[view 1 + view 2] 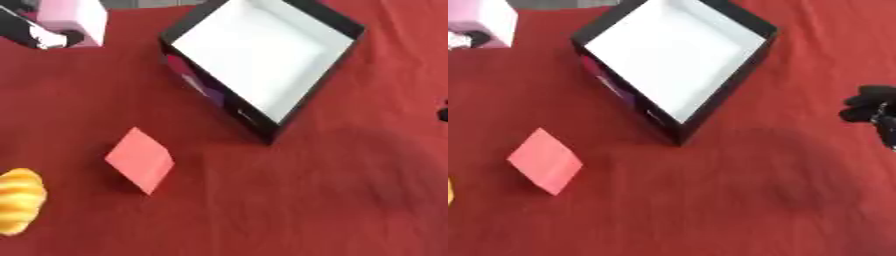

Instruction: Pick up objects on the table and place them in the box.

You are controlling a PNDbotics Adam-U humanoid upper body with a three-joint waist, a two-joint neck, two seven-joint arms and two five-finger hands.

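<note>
Yellow object at lower left, red block beside it (both on the cloth). Box open beyond. Right hand at right edge, finger state indiscernible.

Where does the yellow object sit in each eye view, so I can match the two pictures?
Left eye view: the yellow object lies at the lower left edge, partly cut off.
Right eye view: only a sliver shows at the left edge.
Shared landmark: the red block, just right of it, on the near left of the black box.
</note>
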